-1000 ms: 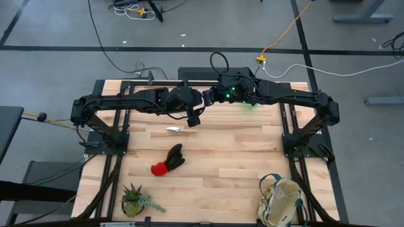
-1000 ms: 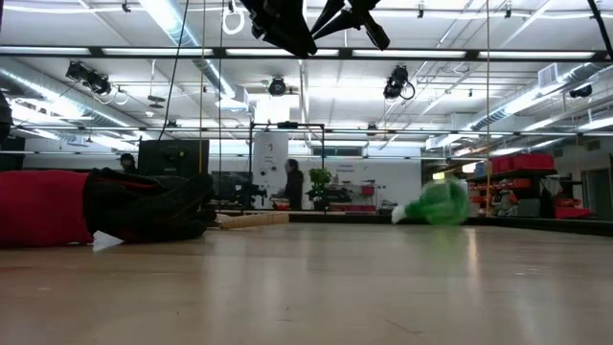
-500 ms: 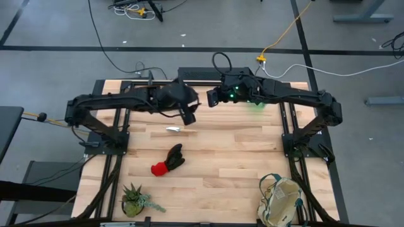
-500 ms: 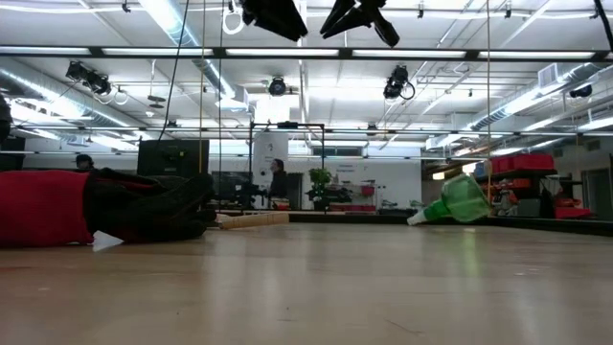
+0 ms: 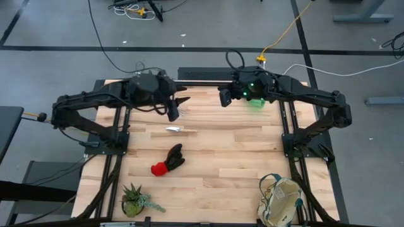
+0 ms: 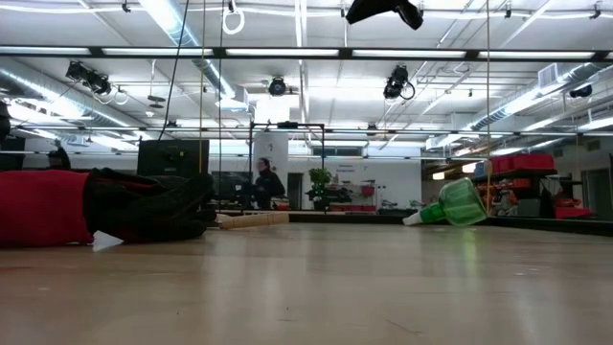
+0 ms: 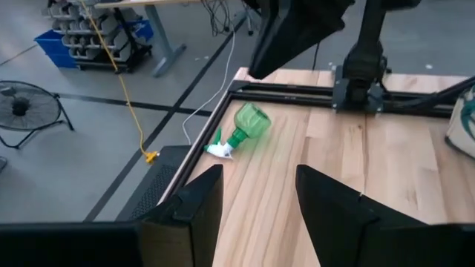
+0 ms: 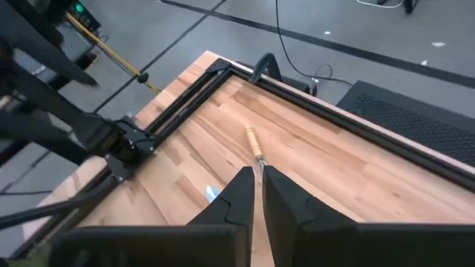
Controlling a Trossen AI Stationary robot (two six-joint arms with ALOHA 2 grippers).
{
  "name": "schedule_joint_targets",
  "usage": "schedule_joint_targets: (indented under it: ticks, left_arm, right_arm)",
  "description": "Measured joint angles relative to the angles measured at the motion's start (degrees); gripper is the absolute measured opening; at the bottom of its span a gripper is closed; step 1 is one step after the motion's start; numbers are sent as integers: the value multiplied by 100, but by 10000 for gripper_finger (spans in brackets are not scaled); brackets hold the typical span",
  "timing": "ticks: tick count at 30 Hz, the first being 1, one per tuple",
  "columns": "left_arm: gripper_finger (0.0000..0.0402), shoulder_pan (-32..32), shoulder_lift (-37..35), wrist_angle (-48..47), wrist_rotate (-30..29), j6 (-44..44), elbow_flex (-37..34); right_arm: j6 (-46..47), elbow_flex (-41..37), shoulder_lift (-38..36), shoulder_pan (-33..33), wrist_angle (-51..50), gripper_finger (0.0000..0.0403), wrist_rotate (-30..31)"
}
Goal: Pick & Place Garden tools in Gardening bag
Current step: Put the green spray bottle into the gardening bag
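Note:
The bright green round piece (image 5: 255, 103) with its white handle (image 7: 221, 149) lies on its side near the table's far right edge. A metal trowel (image 5: 180, 130) lies flat left of centre, and the red-and-black gloves (image 5: 168, 160) lie nearer. A second wooden handle (image 8: 254, 144) rests on the boards toward the far left corner. The beige gardening bag (image 5: 281, 200) stands at the near right corner. My left gripper (image 7: 258, 170) hangs open high over the far left, nothing between its fingers. My right gripper (image 8: 256, 176) hangs shut above the far middle, just left of the green piece.
A small spiky potted plant (image 5: 134, 199) stands at the near left corner. Black frame rails (image 5: 117, 135) run along both sides of the table. Bare boards lie between the gloves and the bag.
Both arms have risen and drawn apart: my left gripper toward the table's left edge, my right gripper toward the right edge. The green piece, blurred a second ago, has settled on its side with its white handle pointing left.

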Motion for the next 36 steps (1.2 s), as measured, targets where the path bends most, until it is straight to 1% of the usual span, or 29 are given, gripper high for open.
schedule_joint_targets:
  ticks: [5, 8, 11, 18, 24, 30, 33, 36]
  left_arm:
    - [177, -4, -149, 6, 9, -4, 0]
    - [177, -4, -248, 7, 15, -106, 0]
    - [177, -4, -359, 13, 24, -151, 2]
    - [177, -6, -601, 30, 24, -153, 7]
    - [177, -5, -674, 25, -30, -158, 7]
    - [177, -4, -671, 34, -42, -197, 7]
    - [177, -4, -669, 34, -42, -310, 7]
    - [177, -4, -669, 34, -44, -315, 7]
  right_arm:
    - [-339, 0, -102, 0, -186, 34, -23]
    - [-425, 0, -129, 0, -425, 45, -131]
    - [-435, 0, -131, 0, -769, 71, -208]
    - [-776, 0, -133, -112, -1521, 155, -280]
    - [-1011, 0, -133, -532, -2004, 215, -914]
    - [-1782, 0, -133, -953, -2231, 249, -1010]
    - [-2117, -1, -133, -1149, -2371, 256, -1009]
    - [-2256, -2, -133, -1411, -2502, 258, -1016]
